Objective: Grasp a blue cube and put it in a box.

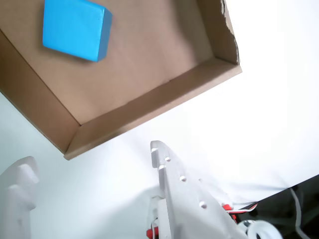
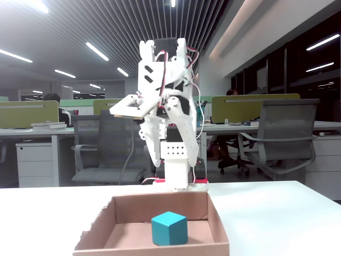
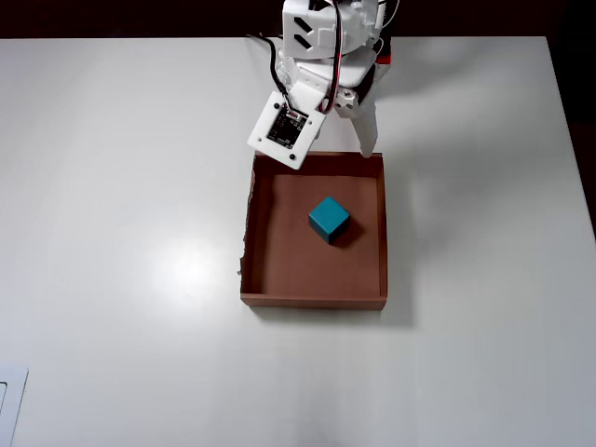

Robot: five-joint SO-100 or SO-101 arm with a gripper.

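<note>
one blue cube (image 3: 329, 218) rests on the floor of the box (image 3: 265, 270), near its centre. white gripper (image 1: 94, 167) empty, fingers spread apart, raised over the white table (image 3: 121, 186) beside the box wall.

White 3D-printed arm (image 2: 170, 112) with screw-dotted plates, red and white cables, black servos, red base trim

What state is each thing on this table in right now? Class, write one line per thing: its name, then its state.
Small teal-blue cube: resting on the box floor, released, touching no wall.
Shallow brown cardboard box: open-topped, flat on the table, holding the cube; one edge ragged.
White two-finger hand: open, empty, raised outside the box near its wall.
White table: bare around the box.
</note>
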